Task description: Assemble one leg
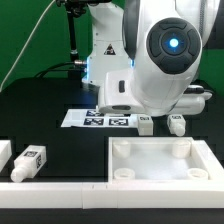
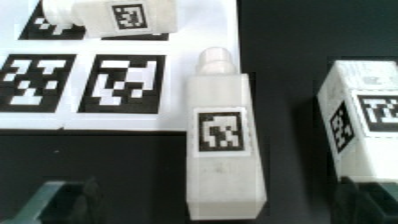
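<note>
In the wrist view one leg point(image 2: 217, 130), a white stubby peg with a square tag on its upper face, lies flat on the black table beside the marker board point(image 2: 71, 85). My gripper point(image 2: 214, 205) is open above it. Its dark fingertips point(image 2: 63, 200) stand on either side of the leg's thick end, apart from it. A second leg point(image 2: 365, 110) lies on the other side and a third point(image 2: 116, 15) rests on the marker board. In the exterior view two legs point(image 1: 146, 124) point(image 1: 178, 124) lie by the marker board point(image 1: 100, 120). The arm hides the fingers there.
The large white square tray-like piece point(image 1: 160, 165) with corner holes lies at the front, toward the exterior view's right. One more leg lies at the exterior view's left. A white rail point(image 1: 60, 190) runs along the front.
</note>
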`<state>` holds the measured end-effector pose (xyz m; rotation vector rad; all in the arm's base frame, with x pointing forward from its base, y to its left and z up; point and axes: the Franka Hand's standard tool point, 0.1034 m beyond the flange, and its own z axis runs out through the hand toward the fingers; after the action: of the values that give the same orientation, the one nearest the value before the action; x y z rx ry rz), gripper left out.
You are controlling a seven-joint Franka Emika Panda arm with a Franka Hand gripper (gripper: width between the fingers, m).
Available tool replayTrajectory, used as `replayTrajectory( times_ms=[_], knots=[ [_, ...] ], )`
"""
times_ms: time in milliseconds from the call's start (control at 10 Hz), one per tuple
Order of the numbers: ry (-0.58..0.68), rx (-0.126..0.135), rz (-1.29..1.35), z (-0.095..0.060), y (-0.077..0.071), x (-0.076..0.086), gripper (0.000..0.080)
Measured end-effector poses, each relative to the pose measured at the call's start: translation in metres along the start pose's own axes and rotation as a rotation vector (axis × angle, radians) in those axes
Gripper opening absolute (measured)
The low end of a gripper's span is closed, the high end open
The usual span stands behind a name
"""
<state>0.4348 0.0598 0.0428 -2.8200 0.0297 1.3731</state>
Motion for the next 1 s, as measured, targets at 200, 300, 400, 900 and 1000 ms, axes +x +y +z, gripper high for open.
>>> replayTrajectory(
  times_ms=[200, 300, 400, 900, 1000],
  knots=[
    [-0.048, 0.023, 0.027, 0.025, 0.001, 0.001, 0.0649],
    [-0.048, 0.018, 0.030, 0.037, 0.000, 0.003, 0.0649],
    [-0.072, 0.012, 0.051, 0.047, -0.002, 0.001, 0.0649],
    [-0.090, 0.010, 0.063, 0.051, -0.001, 0.004, 0.0376],
    [-0.090, 0.010, 0.063, 0.051, -0.001, 0.004, 0.0376]
  ],
)
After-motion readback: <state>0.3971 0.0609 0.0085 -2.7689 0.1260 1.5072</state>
